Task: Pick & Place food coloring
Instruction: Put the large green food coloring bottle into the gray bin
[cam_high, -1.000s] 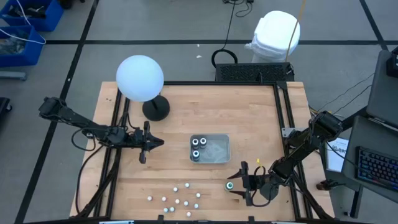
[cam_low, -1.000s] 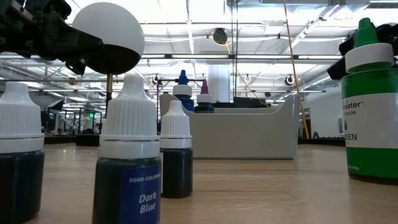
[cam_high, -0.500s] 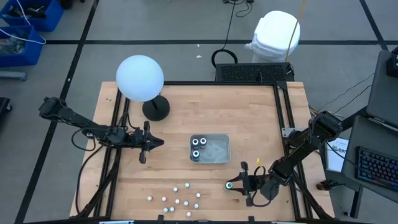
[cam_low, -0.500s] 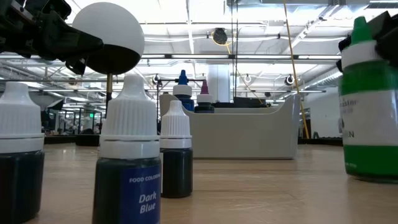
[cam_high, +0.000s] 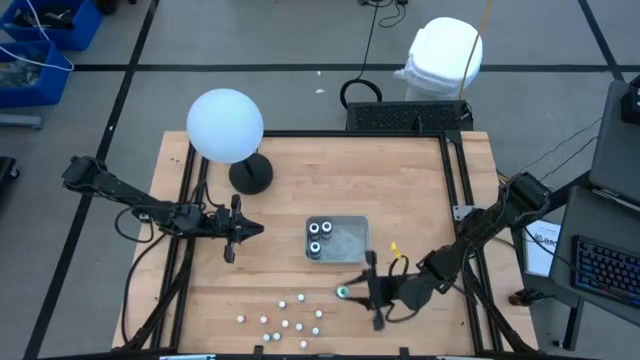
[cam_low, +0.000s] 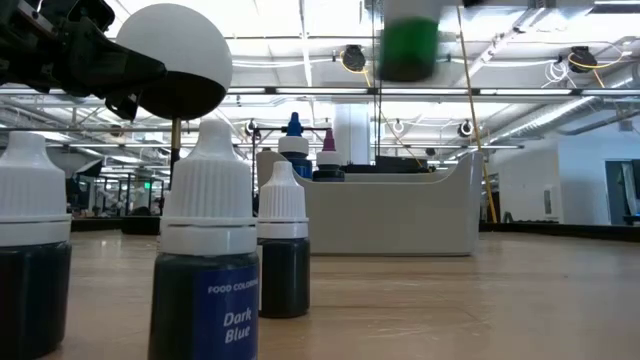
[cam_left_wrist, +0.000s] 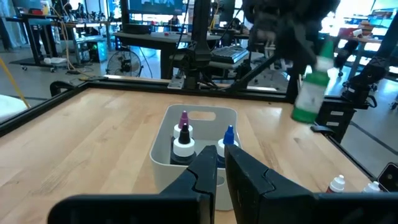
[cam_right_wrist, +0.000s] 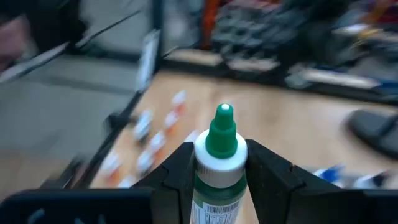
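Note:
My right gripper (cam_high: 352, 293) is shut on a green food coloring bottle (cam_right_wrist: 219, 168) with a white collar and a green tip. It holds the bottle in the air near the table's front, just short of the grey tray (cam_high: 352, 243). The bottle shows blurred at the top of the low view (cam_low: 409, 42) and in the left wrist view (cam_left_wrist: 309, 93). Three bigger bottles (cam_left_wrist: 184, 138) stand in the tray's left end. Several small whitish bottles (cam_high: 285, 320) stand near the front edge. My left gripper (cam_high: 232, 232) waits shut, left of the tray. My right gripper pinches the green bottle's upper body, just under the white collar (cam_right_wrist: 219, 163), between its two fingers (cam_right_wrist: 180, 171). The fingers come roughly level from the table's right side. The bottle is lifted clear of the table, tip up and slightly tilted.
A white globe lamp (cam_high: 225, 125) on a black base (cam_high: 250, 176) stands at the far left. A "Dark Blue" bottle (cam_low: 205, 265) and two others stand close to the low camera. Black rails (cam_high: 458, 190) frame the tabletop. Bare wood lies between the tray and the small bottles.
My right gripper has lifted the green bottle off the table and carried it up and toward the table's left, nearer the tray. The bottle stays tip up in the hold.

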